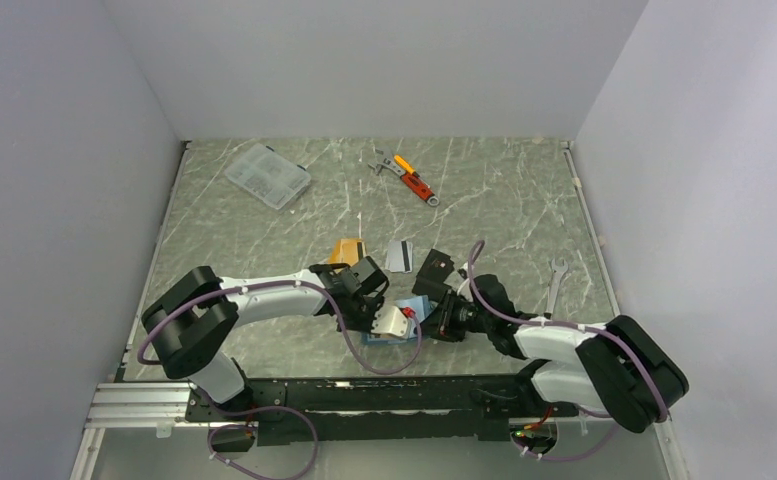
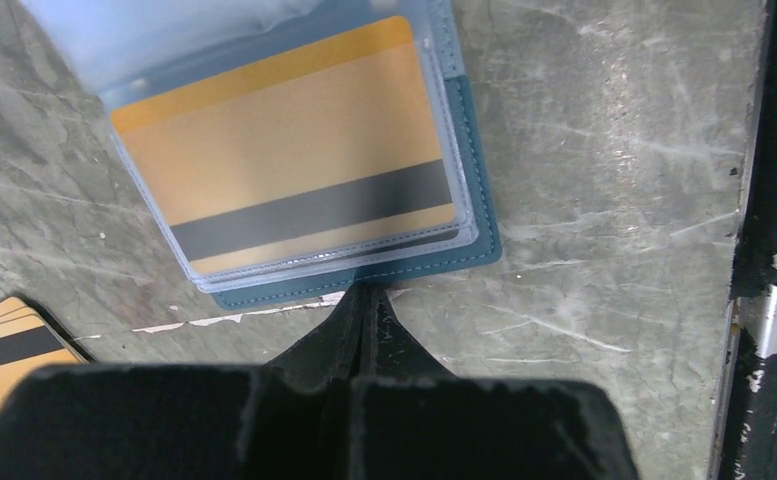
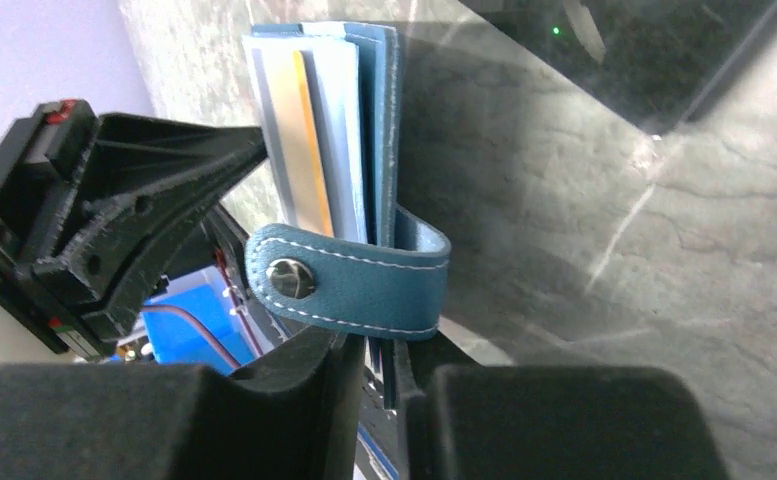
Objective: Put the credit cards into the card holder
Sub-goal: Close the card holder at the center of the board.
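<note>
Fingers of the left gripper (image 2: 365, 300) are pressed together on nothing, their tips just touching the edge of the open card holder (image 2: 476, 190). 1 orange card (image 2: 294, 150) sits in its clear pocket. The right gripper (image 3: 379, 365) is clamped on the holder's blue cover, right under the strap (image 3: 354, 280). Loose orange cards (image 2: 4, 355) lie beside the left fingers. Next, I think, the left fingers must spread and pick 1 up.

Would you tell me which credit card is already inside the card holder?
The gold card behind the holder's clear sleeve; the other gold cards and the grey card lie loose on the table.
</note>
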